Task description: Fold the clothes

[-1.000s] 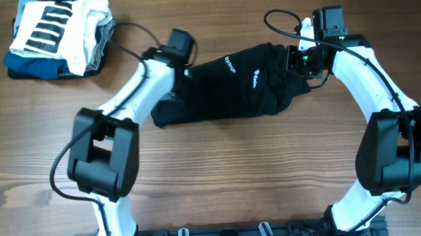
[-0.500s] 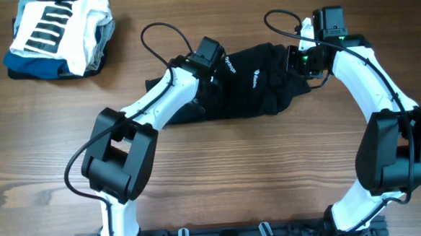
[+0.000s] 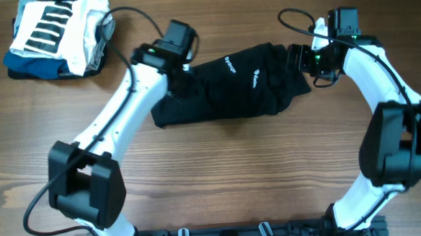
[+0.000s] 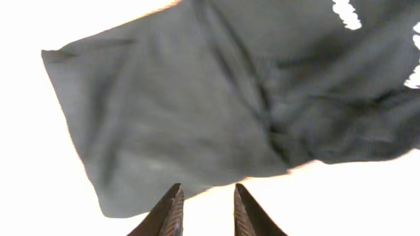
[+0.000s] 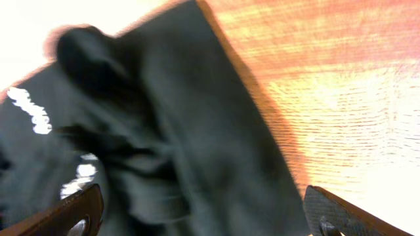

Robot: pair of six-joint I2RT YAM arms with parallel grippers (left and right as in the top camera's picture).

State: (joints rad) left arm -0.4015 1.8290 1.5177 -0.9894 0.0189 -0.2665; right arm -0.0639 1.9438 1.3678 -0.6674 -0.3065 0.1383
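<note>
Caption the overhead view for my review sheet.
Left gripper and right gripper open at opposite ends of the black garment on the table; folded pile apart.

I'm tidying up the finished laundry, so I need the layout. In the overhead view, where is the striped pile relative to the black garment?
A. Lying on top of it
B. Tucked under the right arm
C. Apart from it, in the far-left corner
C: the pile sits in the far-left corner with bare wood between it and the garment.
</note>
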